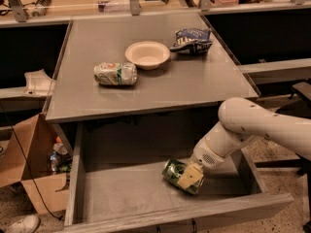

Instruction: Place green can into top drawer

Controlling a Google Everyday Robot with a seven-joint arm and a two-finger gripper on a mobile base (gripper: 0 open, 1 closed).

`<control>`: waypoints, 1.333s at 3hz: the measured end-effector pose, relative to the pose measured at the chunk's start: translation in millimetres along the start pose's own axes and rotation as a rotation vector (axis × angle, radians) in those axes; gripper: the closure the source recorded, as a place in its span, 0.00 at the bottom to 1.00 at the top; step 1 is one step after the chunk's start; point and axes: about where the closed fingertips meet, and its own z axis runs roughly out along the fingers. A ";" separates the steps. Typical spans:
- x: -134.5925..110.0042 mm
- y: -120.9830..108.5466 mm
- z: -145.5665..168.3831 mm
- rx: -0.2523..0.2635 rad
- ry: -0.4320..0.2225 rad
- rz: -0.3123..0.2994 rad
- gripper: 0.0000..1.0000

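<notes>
The green can [173, 171], dark green with a leafy print, lies tilted on its side inside the open top drawer [121, 191], right of the middle of its flat grey bottom. My gripper [190, 177] reaches down into the drawer from the right on a white arm [252, 125] and is closed around the can's right end; a pale finger pad [189, 176] covers part of the can. The can rests at or just above the drawer floor.
On the tabletop [194, 81] lie a paler white-and-green can [115, 74] on its side, a white bowl [147, 55] and a blue chip bag [191, 39]. A cardboard box [34, 164] with bottles stands on the floor at the left.
</notes>
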 end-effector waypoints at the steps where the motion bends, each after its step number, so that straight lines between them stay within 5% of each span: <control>1: 0.0 0.0 0.0 0.000 0.000 0.000 0.82; 4: 0.0 0.0 0.1 0.000 0.000 0.000 0.13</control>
